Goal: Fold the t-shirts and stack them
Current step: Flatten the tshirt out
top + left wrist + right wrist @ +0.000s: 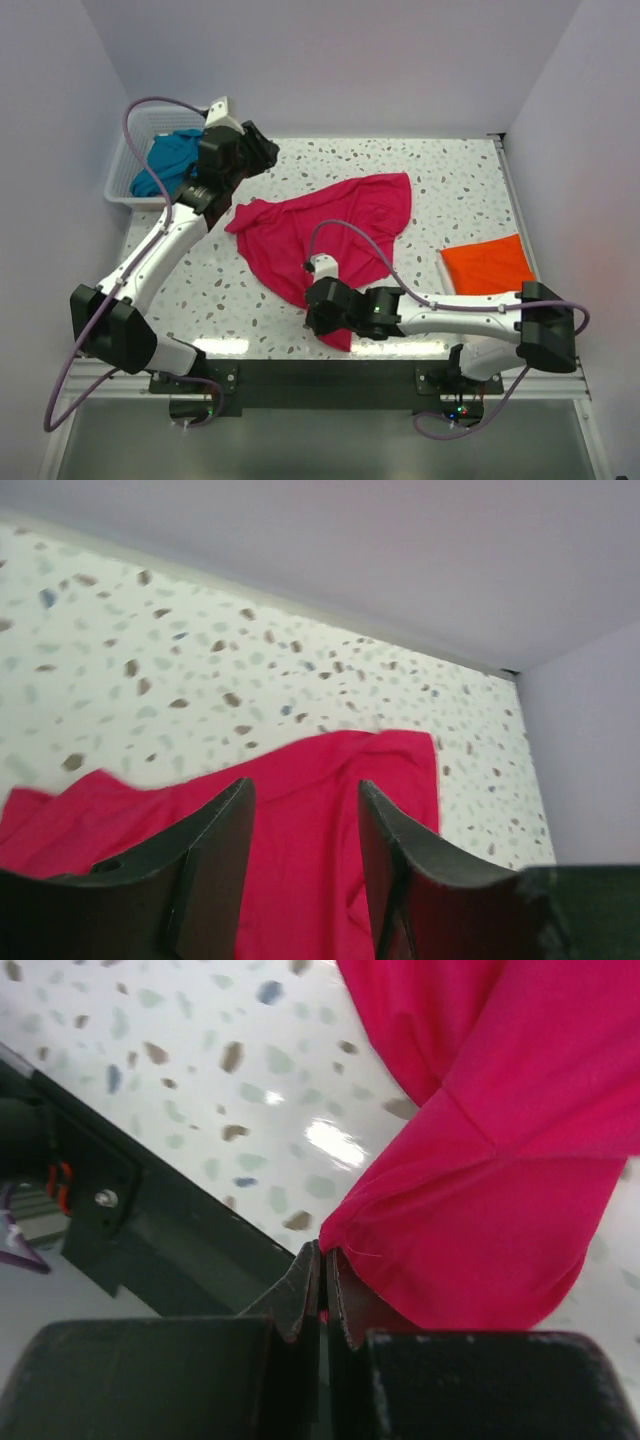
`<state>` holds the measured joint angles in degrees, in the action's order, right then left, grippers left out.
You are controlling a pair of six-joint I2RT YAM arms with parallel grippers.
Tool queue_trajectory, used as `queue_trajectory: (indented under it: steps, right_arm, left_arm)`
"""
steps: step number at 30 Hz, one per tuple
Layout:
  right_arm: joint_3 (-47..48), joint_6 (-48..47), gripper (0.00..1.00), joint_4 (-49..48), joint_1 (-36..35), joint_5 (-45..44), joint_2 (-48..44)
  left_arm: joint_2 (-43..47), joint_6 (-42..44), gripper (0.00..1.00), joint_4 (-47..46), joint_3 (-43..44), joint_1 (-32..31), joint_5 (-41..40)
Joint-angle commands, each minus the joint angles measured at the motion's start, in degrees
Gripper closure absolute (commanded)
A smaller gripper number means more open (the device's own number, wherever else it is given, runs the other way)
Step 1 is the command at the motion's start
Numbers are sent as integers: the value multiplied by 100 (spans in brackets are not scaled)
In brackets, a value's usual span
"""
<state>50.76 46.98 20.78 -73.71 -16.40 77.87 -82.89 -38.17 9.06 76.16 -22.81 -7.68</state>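
The crimson-pink t-shirt (330, 230) lies spread and rumpled in the middle of the table. My right gripper (318, 320) is shut on its near corner by the table's front edge; the wrist view shows the cloth (500, 1190) pinched between the closed fingertips (305, 1280). My left gripper (262, 148) is open and empty above the shirt's far left part; its wrist view shows the shirt (300, 850) between the fingers (225, 830). The orange t-shirt (487, 265) lies folded at the right. The teal-blue t-shirt (170, 160) lies in the basket.
A white lattice basket (128, 165) stands at the table's back left corner. The table's front rail (130, 1210) runs just below my right gripper. White walls close the back and both sides.
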Motion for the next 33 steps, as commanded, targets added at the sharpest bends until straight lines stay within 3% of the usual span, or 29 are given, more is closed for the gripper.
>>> queue_trajectory:
  steps: [1,5,8,9,13,15,19,21,27,33]
  right_arm:
    - [636,-75,100,-477,-126,-214,579]
    - [831,-303,100,-127,198,-363,801]
    - [236,-277,84,-170,821,-276,56]
    - [84,-286,70,-127,1163,-206,-173]
    - [-233,-619,31,329,1377,-687,-1262]
    - [-181,-760,25,488,1578,-1082,-1318]
    - [231,-1418,26,200,2562,-656,-626]
    - [591,-1577,28,207,3009,-479,302]
    - [1971,-1833,32,312,3415,-548,2282]
    - [2122,-1684,37,313,3557,-521,2593]
  left_arm:
    - [-272,-200,51,518,-847,487,-77]
    - [-8,240,50,483,-1365,514,213]
    - [255,275,45,465,-1935,470,443]
    - [404,258,43,456,-2112,444,513]
    - [941,-206,38,273,-3253,59,278]
    - [1090,-435,38,289,-3475,-57,-73]
    - [811,-971,44,245,-3504,-83,-391]
    - [365,-1104,48,385,-3284,-75,-593]
    - [-955,-1140,51,552,-2273,-22,-1058]
    - [-2291,-710,53,817,-1193,417,-1200]
